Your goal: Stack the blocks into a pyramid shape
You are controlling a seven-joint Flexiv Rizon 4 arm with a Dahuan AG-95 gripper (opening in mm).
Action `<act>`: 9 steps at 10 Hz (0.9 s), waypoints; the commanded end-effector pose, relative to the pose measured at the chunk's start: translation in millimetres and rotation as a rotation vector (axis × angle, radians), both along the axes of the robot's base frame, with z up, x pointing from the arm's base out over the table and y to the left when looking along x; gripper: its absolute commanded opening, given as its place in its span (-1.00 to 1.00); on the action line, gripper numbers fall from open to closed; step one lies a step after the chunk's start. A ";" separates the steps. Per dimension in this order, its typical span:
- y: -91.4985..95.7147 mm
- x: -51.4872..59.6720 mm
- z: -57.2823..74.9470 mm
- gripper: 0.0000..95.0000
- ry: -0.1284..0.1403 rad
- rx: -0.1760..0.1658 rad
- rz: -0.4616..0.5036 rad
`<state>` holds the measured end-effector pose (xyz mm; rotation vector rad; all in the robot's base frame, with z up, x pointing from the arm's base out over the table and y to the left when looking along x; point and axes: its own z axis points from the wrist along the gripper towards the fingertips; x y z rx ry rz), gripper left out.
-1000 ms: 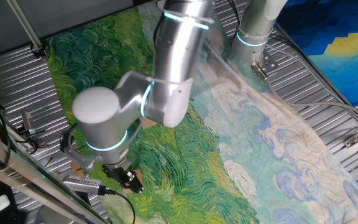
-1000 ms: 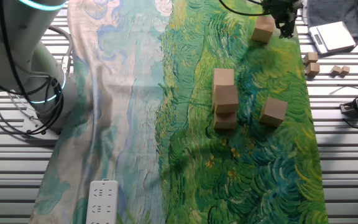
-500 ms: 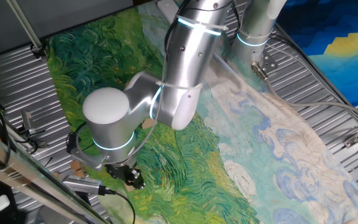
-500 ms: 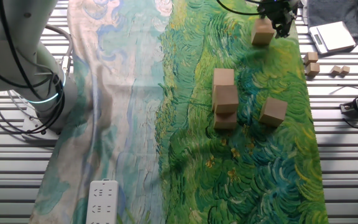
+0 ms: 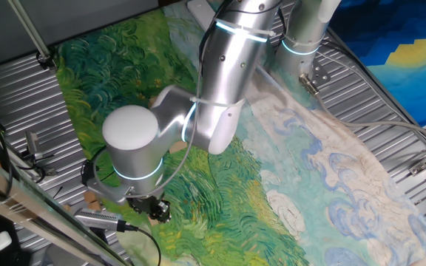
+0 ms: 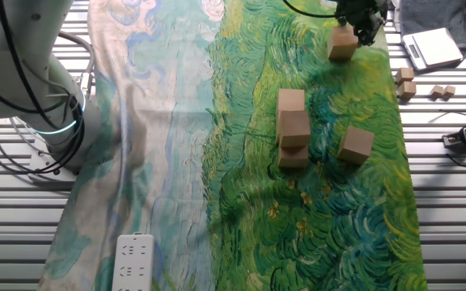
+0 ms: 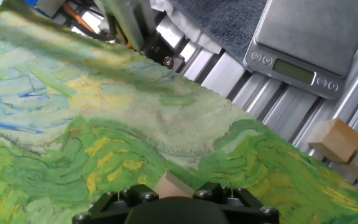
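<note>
Hand view: end effector (image 7: 178, 202) over one block (image 7: 171, 186), finger spread not discernible; grey scale (image 7: 309, 37) beyond cloth (image 7: 73, 143); no legible writing.

Open cloth (image 6: 330, 210) surrounds the block cluster (image 6: 294, 129) and lone block (image 6: 355, 145).

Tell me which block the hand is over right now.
The lone block at the far edge of the green cloth, directly beneath the hand. The other blocks sit apart mid-cloth: a clustered stack and a single one beside it.
</note>
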<state>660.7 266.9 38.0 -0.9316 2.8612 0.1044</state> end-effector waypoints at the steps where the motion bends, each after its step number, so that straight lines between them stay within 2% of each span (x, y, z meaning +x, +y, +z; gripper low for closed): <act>1: -0.7 -1.0 0.0 -0.60 -0.003 0.000 -0.007; 3: -0.7 -1.0 0.0 0.20 -0.017 -0.007 0.012; 4: -0.7 -1.0 0.0 0.20 -0.023 -0.008 0.018; 5: -0.7 -1.0 0.1 0.60 -0.034 -0.020 0.034; 6: -0.8 -0.8 0.6 1.00 -0.059 -0.055 0.068; 8: -1.7 -0.5 4.3 1.00 -0.080 -0.123 0.093; 9: -2.8 -0.5 7.5 1.00 -0.066 -0.129 0.066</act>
